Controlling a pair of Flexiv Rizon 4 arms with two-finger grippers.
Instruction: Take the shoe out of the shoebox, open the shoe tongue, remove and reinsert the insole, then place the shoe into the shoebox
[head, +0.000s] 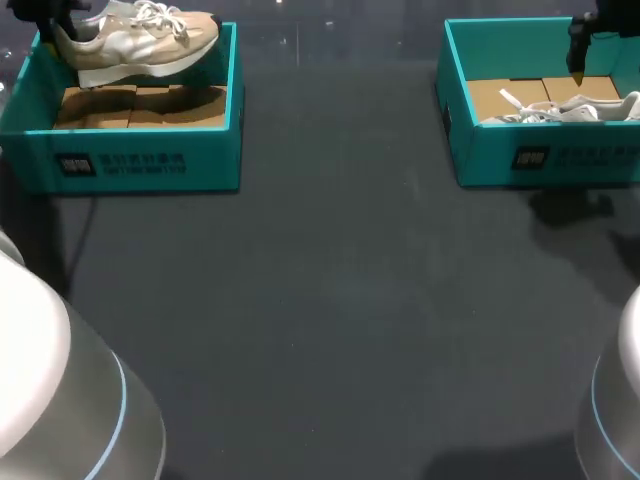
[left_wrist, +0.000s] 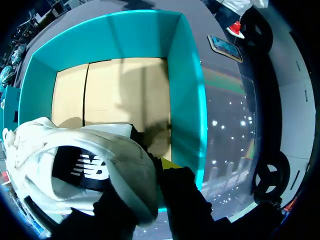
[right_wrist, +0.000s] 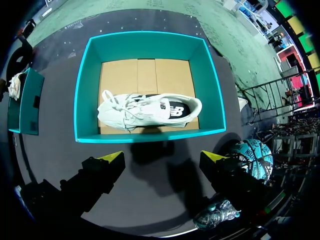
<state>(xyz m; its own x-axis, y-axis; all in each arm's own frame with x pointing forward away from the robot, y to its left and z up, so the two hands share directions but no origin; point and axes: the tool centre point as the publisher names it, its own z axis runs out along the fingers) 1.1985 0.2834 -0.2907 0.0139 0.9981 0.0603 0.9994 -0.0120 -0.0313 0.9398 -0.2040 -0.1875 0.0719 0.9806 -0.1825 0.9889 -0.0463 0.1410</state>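
Over on the left side of the dark table (head: 320, 300) stands the left shoebox (head: 140, 160), teal, with a brown cardboard floor (left_wrist: 125, 95). The beige shoe (head: 140, 40) is not lying in it: it hangs over the open box, clear of the floor, and throws a shadow onto the cardboard below. Its heel is at the box's left end and its toe points toward the right wall. The left gripper (head: 62, 25) has it by the heel. In the left wrist view the padded heel collar sits between the dark fingers, with one yellow fingertip (left_wrist: 171, 163) pressed against its outer side, so the jaws are clamped on the shoe. The middle of the table lies between the two boxes, which are well apart. On the right stands the right shoebox (right_wrist: 150, 136), also teal with a cardboard bottom. The white shoe (right_wrist: 147, 111) rests inside it on the floor, lengthwise along the front wall, with its laces loose at one end and its heel at the other. The right gripper (right_wrist: 162, 159) hangs above and just in front of this box. Its two yellow tips are spread wide apart and hold nothing. The white shoe lies ahead of the jaws, not between them, and the fingers touch neither it nor the box.
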